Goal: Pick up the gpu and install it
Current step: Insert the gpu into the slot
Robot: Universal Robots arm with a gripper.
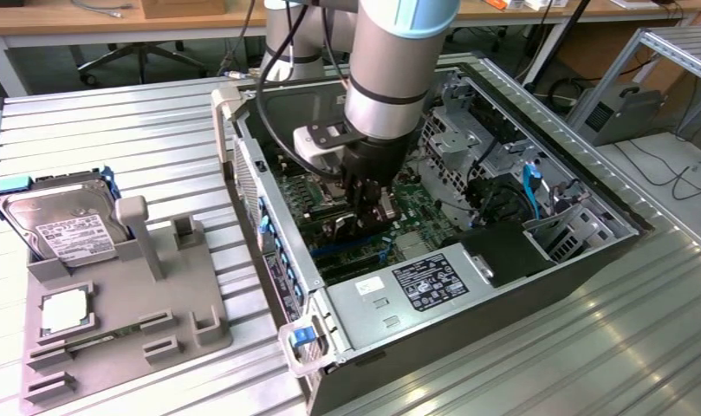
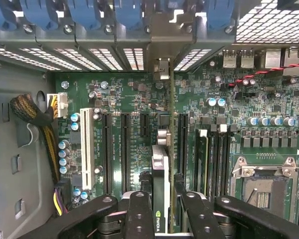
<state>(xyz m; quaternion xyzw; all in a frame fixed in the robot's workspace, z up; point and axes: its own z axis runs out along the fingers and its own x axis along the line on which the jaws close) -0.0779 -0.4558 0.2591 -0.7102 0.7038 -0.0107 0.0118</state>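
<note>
A ribbed silver metal table (image 1: 119,130) carries a large black and grey computer case (image 1: 249,173) lying open on its side; a grey and light-blue robot arm (image 1: 391,78) reaches down into it from above; on the exterior view's left sits a flat grey plastic holder tray (image 1: 153,321), with one slot standing vacant, so I judge the pickup done; inside the case lies the green motherboard (image 2: 134,99) with its long black expansion slots; the black gripper (image 2: 164,209) hangs low over that board, its fingers (image 2: 139,214) clamped on either side of the gpu (image 2: 160,169), a thin black card seen edge-on with a green logo; the card stands upright in line with one slot, its far end pointing toward the vented rear wall; whether its edge is seated I cannot tell, so to my eye installation is under way, not finished; a boxy silver hard drive (image 1: 67,225) and a small square silver chip (image 1: 65,310) rest on the tray.
</note>
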